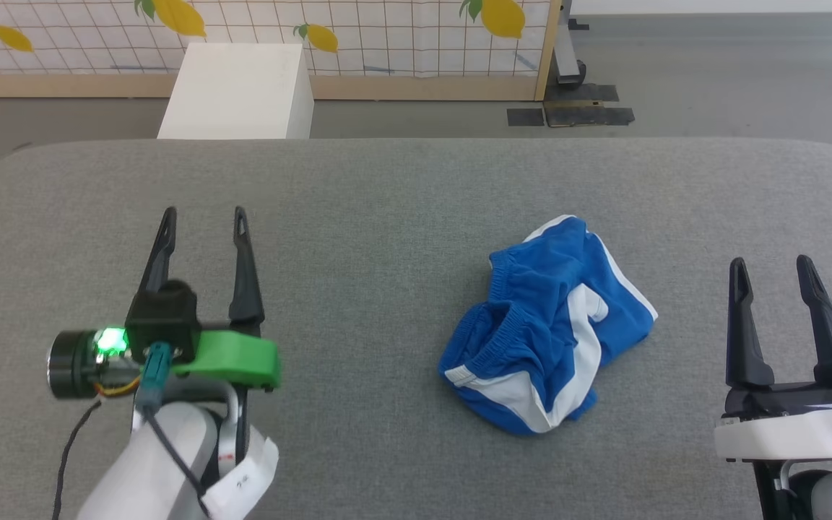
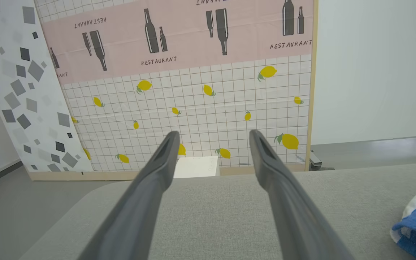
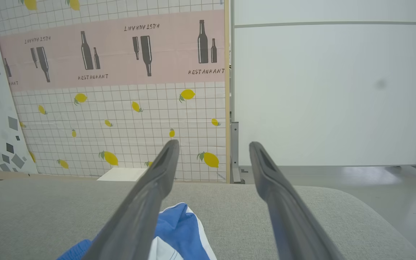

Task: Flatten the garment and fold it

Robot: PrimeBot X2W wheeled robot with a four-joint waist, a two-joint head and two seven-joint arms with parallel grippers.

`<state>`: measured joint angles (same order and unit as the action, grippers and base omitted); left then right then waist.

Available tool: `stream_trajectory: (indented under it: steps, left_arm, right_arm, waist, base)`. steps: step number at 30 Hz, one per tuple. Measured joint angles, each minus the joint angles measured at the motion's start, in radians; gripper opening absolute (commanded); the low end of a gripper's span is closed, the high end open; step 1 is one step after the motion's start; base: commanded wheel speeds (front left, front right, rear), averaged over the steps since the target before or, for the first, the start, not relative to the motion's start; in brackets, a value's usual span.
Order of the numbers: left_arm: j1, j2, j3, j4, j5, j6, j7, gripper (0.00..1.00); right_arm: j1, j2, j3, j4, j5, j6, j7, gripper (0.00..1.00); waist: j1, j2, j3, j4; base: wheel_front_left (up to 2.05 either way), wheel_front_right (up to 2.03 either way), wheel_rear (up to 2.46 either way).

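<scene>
With both our left pincer (image 1: 203,217) and right pincer (image 1: 770,263) spread empty, we might pinch several layers of the crumpled garment (image 1: 549,325).

Left gripper (image 1: 203,211) and right gripper (image 1: 770,261) point forward (jaws spread).

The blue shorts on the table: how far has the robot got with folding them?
Nothing looks done: the shorts lie crumpled in a heap on the grey table. Nothing is in hand either; the left gripper and right gripper are both open and empty, either side of the shorts, not touching them. Flattening and folding are all left.
</scene>
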<state>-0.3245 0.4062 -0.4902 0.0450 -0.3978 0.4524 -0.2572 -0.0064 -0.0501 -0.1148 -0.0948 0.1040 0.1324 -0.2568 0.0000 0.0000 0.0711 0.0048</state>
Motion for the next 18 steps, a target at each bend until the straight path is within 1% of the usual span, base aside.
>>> stream_trajectory:
  steps: [2, 3, 7, 11, 14, 18]
  left_arm:
    - [0.05, -0.023, 0.054, -0.021, 0.043, -0.009, 0.0, 1.0]
    - [0.075, -0.037, 0.078, -0.027, 0.064, -0.021, 0.0, 1.0]
    - [0.17, -0.094, 0.152, -0.034, 0.124, -0.06, 0.0, 1.0]
    - [0.234, -0.137, 0.208, -0.037, 0.169, -0.1, 0.0, 1.0]
    - [0.274, -0.166, 0.249, -0.039, 0.194, -0.146, 0.0, 1.0]
    - [0.309, -0.196, 0.281, -0.032, 0.224, -0.2, 0.0, 1.0]
  right_arm:
    - [0.005, 0.0, -0.003, 0.0, -0.001, 0.0, 0.0, 1.0]
    - [0.007, 0.0, -0.004, 0.0, -0.002, 0.0, 0.0, 1.0]
    - [0.011, 0.0, -0.007, 0.002, -0.002, 0.0, 0.0, 1.0]
    - [0.019, 0.0, -0.01, 0.005, -0.002, 0.0, 0.0, 1.0]
    - [0.033, 0.0, -0.011, 0.013, -0.002, 0.0, 0.0, 1.0]
    - [0.049, 0.0, -0.013, 0.021, 0.002, 0.0, 0.0, 1.0]
  waist:
    - [0.0, 0.0, -0.003, 0.004]
    - [0.0, 0.0, -0.005, 0.006]
    - [0.0, 0.0, -0.014, 0.01]
    - [0.0, 0.0, -0.023, 0.012]
    - [0.0, 0.0, -0.031, 0.015]
    - [0.0, 0.0, -0.04, 0.019]
  base:
    - [0.0, 0.0, 0.0]
    - [0.0, 0.0, 0.0]
    - [0.0, 0.0, 0.0]
    - [0.0, 0.0, 0.0]
    - [0.0, 0.0, 0.0]
    - [0.0, 0.0, 0.0]
